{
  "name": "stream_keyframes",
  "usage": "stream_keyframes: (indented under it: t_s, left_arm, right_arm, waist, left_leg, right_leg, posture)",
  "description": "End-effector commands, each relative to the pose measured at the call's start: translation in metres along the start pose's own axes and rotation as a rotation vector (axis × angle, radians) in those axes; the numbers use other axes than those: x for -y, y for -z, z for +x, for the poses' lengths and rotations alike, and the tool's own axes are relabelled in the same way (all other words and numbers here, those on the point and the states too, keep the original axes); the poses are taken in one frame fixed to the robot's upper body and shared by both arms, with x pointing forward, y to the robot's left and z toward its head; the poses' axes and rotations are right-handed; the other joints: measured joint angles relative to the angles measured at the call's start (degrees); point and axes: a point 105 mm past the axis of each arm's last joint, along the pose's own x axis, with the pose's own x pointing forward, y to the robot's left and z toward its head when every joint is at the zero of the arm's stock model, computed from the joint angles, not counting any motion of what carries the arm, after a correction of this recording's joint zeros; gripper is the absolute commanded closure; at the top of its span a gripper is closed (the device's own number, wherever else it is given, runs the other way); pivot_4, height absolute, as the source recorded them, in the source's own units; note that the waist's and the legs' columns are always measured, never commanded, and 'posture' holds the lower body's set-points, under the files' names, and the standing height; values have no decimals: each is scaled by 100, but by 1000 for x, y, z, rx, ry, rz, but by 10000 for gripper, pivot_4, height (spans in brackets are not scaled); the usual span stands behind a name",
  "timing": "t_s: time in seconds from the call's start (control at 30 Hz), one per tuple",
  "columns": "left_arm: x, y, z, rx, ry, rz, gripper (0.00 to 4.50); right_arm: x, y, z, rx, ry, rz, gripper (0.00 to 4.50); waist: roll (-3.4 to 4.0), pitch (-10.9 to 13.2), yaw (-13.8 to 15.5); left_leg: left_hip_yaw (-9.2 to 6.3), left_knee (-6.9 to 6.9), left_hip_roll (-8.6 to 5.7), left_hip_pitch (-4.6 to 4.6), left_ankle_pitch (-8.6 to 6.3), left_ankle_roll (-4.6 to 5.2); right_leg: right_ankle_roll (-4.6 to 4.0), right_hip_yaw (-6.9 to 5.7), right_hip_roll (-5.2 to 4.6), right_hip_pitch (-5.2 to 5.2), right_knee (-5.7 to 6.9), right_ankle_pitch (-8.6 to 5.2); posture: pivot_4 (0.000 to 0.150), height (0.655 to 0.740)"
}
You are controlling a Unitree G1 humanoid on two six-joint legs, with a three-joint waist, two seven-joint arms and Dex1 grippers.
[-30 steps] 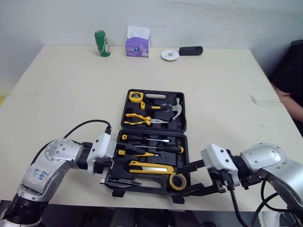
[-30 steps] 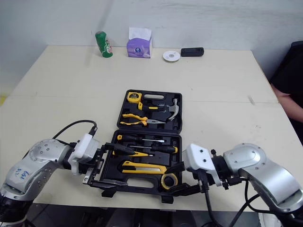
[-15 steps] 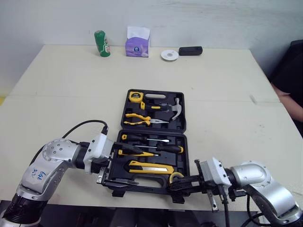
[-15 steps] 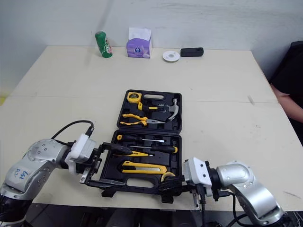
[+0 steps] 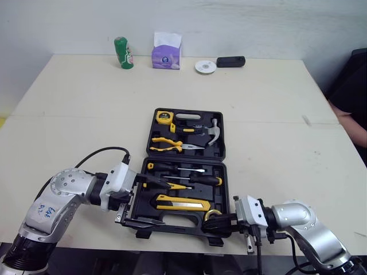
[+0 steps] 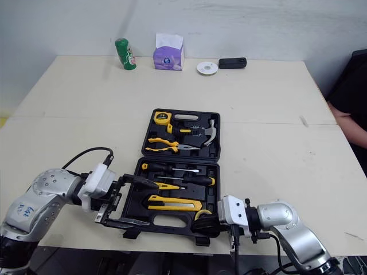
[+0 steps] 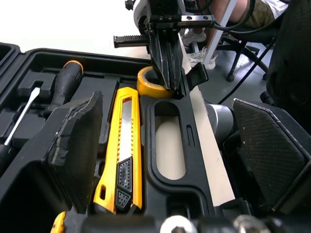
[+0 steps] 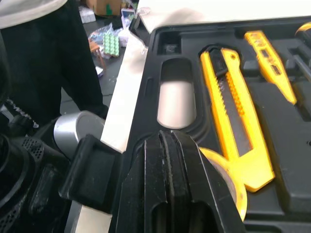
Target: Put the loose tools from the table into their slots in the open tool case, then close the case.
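The right hand [image 5: 213, 221] lies low at the near right corner of the tool case [image 5: 225, 183], its two fingers pressed together with nothing seen between them. Their tips rest on the yellow tape roll [image 5: 213, 213]. The left hand [image 5: 163, 203] is at the near left corner, spread wide. One finger reaches in over the tray and the other runs along the near rim. The case lies open at the near edge of the table [image 5: 86, 97], with every tool in it.

In the left wrist view, the left hand's fingers [image 7: 73, 141] stand wide apart either side of the utility knife [image 7: 124, 145] and the carry-handle slot [image 7: 170, 141]. The right hand's tips lie across the tape roll's near side. The table edge runs just under the rim, so a hard push could slide the case off.

In the right wrist view, the shut fingers cover much of the roll, and I cannot tell whether it sits flush in its recess.

I judge three risks:
- If the roll stays proud of its slot, the far half will jam on it when folded over.
- If the fingertips skid off the roll's curved wall, they could knock the knife out.
- If the far half comes down before the left finger leaves the tray, that finger gets caught.
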Motion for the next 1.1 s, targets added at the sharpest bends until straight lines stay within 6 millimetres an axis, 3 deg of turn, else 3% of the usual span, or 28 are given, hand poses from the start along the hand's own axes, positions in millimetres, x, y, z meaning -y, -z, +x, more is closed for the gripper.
stream_keyframes:
  t_s: [0.03, 0.13, 0.47, 0.73, 0.93, 1.1]
  left_arm:
    - [1, -3, 1, 1, -3, 32, 0]
    - [0, -3, 0, -1, -13, 35, 0]
    - [-2, -1, -1, -9, -36, 36, 0]
    - [-7, -5, -3, 9, -63, 43, 0]
    - [-11, -6, -10, 14, -105, 35, 0]
    - [-28, -10, -29, 25, -248, 34, 0]
  right_arm:
    - [-2, 26, -2, -124, 1, -3, 44759]
    - [3, 42, -2, -207, 44, 6, 44759]
    - [3, 51, 0, -220, 74, 142, 44759]
    - [-1, 54, -5, -102, 95, 227, 44759]
    - [5, 36, -7, 19, 123, 228, 44759]
    - [13, 4, -15, 34, 133, 131, 44759]
  waist:
    - [-1, -1, -2]
    - [-12, -8, -14]
    - [-33, -25, -16]
    - [-31, -28, -2]
    - [-23, -23, -2]
    - [1, -8, 7]
  left_leg:
    - [0, 0, 0, 2, 0, 0]
    - [1, -3, 1, 21, 0, -1]
    - [-4, -21, 9, 100, -21, 11]
    - [-4, -35, 10, 108, -30, 11]
    - [-4, -35, 10, 104, -33, 17]
    - [-7, -34, 8, 87, -34, 19]
  right_leg:
    - [0, 0, 0, 1, 0, 0]
    - [0, 1, 1, 16, 0, 0]
    - [-19, -1, -1, 90, -13, 0]
    - [-29, -4, -2, 98, -26, -5]
    - [-28, -5, -4, 96, -29, -4]
    - [-27, -8, -7, 82, -34, -4]
  posture:
    - [1500, 7400]
    - [1500, 7400]
    - [1500, 7400]
    - [1500, 7400]
    - [1500, 7400]
    - [1500, 7400]
